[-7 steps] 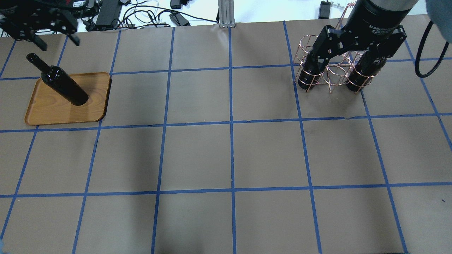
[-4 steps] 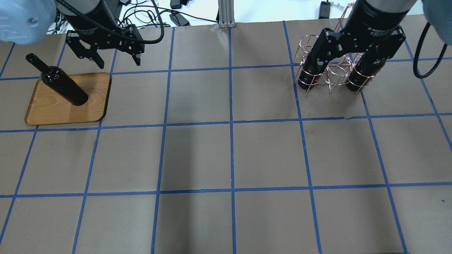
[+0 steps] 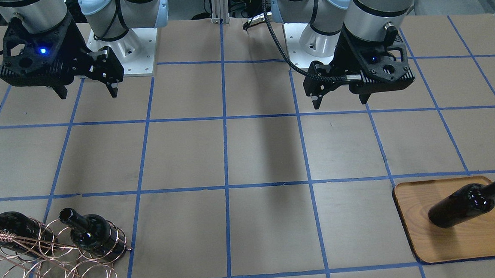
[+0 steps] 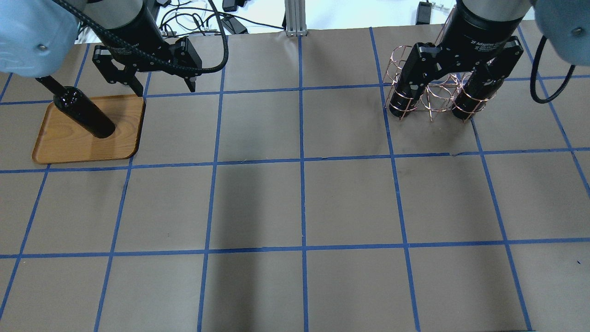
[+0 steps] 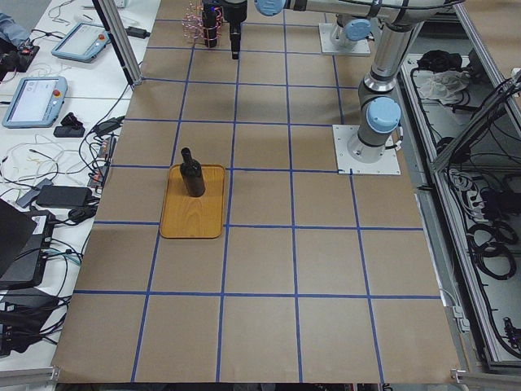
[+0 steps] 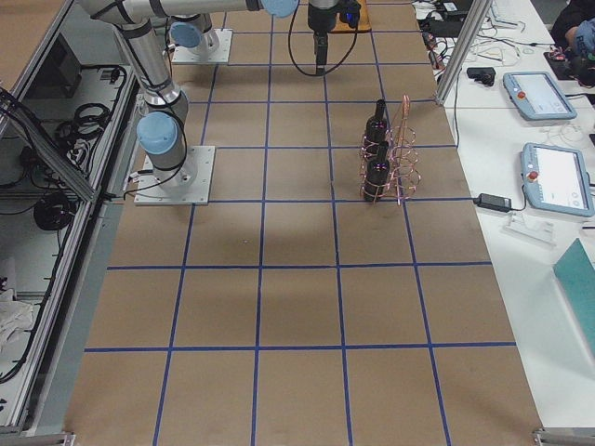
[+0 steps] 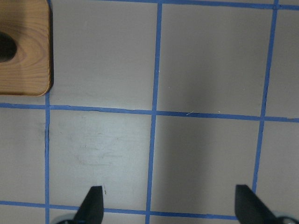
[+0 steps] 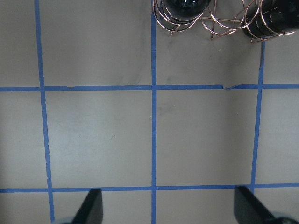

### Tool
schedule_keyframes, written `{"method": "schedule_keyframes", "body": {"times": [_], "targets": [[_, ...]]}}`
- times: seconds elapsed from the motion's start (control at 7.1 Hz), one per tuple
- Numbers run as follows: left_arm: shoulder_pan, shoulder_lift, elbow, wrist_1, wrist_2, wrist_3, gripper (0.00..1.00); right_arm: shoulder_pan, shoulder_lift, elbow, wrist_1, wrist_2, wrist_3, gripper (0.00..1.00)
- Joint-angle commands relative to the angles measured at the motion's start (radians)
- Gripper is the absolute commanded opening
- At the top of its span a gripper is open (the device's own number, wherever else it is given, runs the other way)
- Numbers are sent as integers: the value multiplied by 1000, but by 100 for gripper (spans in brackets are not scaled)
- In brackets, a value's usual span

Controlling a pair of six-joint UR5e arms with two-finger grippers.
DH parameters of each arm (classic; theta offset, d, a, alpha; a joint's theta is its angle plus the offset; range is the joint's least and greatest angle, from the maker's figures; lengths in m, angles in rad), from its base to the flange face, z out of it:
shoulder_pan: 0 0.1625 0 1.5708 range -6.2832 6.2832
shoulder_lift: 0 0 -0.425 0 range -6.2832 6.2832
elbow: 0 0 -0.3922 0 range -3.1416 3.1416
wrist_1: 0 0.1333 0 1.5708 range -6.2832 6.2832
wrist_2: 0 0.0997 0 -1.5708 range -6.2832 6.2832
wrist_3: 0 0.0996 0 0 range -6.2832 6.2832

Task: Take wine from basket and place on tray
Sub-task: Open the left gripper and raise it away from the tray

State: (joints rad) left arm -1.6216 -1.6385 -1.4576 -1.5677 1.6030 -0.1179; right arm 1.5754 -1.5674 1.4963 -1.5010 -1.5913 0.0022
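Observation:
One wine bottle (image 4: pixel 85 115) stands upright on the wooden tray (image 4: pixel 69 150) at the far left; they also show in the front view, bottle (image 3: pixel 462 205) on tray (image 3: pixel 473 243). Two more bottles (image 4: pixel 400 99) (image 4: pixel 469 102) stand in the copper wire basket (image 4: pixel 431 99) at the far right, also visible in the front view (image 3: pixel 45 271). My left gripper (image 4: pixel 163 87) is open and empty, in the air just right of the tray. My right gripper (image 4: pixel 445 85) is open and empty, hovering on the near side of the basket; its wrist view shows the basket (image 8: pixel 219 18) ahead.
Brown paper with blue tape squares covers the table (image 4: pixel 299 203). Cables and power bricks (image 4: pixel 184 23) lie beyond the far edge. An aluminium post (image 4: pixel 292 18) stands at the far middle. The left wrist view shows the tray corner (image 7: pixel 23 70).
My left gripper has swung from the far left corner to the right, past the tray, staying open. My right gripper has shifted slightly left near the basket. The bottles have not moved.

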Motion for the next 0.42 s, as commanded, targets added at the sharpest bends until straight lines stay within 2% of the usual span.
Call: {"method": "schedule_keyframes", "body": {"times": [0.0, 0.28], "targets": [[-1, 34, -24, -5, 2, 0, 100, 0, 1, 1, -2, -2, 1, 100], [-1, 40, -46, -5, 2, 0, 100, 0, 1, 1, -5, -4, 1, 100]]}}
